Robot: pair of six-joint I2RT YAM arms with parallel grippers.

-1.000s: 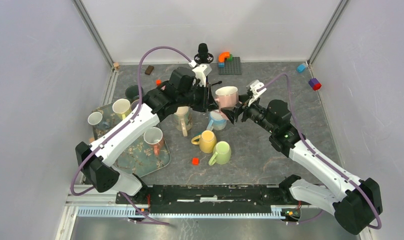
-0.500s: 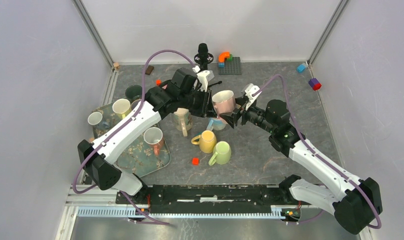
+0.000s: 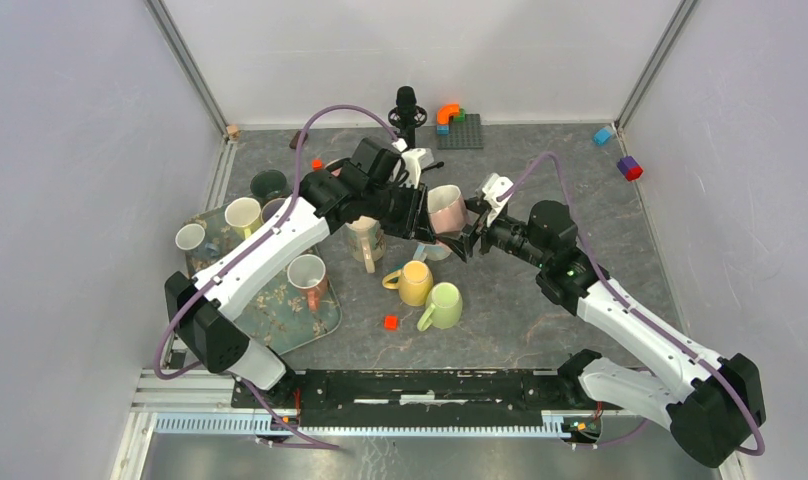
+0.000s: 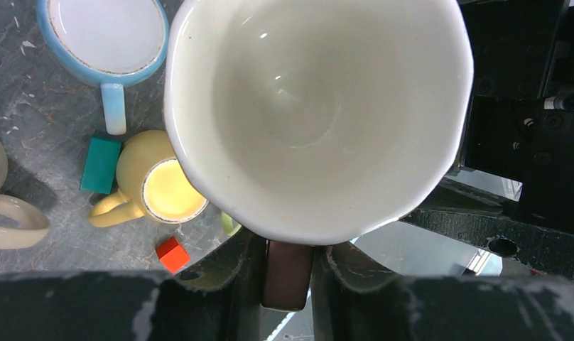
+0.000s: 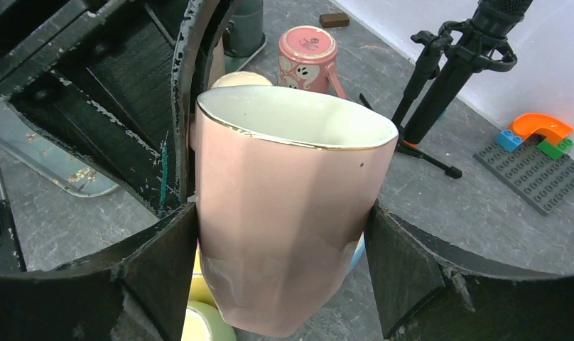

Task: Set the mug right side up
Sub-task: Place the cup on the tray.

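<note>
A pale pink mug (image 3: pixel 446 208) hangs in the air above the table's middle, mouth up and slightly tilted. My left gripper (image 3: pixel 420 213) is shut on its brown handle (image 4: pixel 287 273), seen between the fingers in the left wrist view, where the white inside of the mug (image 4: pixel 320 106) fills the frame. My right gripper (image 3: pixel 462 238) comes from the right. In the right wrist view its fingers (image 5: pixel 160 263) press both sides of the mug's lower body (image 5: pixel 291 213).
Under the held mug stand a blue mug (image 3: pixel 432 246), a yellow mug (image 3: pixel 415 282), a green mug (image 3: pixel 442 305) and a cream mug (image 3: pixel 365 240). A tray (image 3: pixel 280 320) with several mugs lies left. A pink ghost-face mug (image 5: pixel 307 53) sits upside down behind. A microphone stand (image 3: pixel 408 105) stands at the back.
The pink mug has moved down and slightly left with the left gripper. The right gripper has moved left with it and now has its fingers around the mug's body.
</note>
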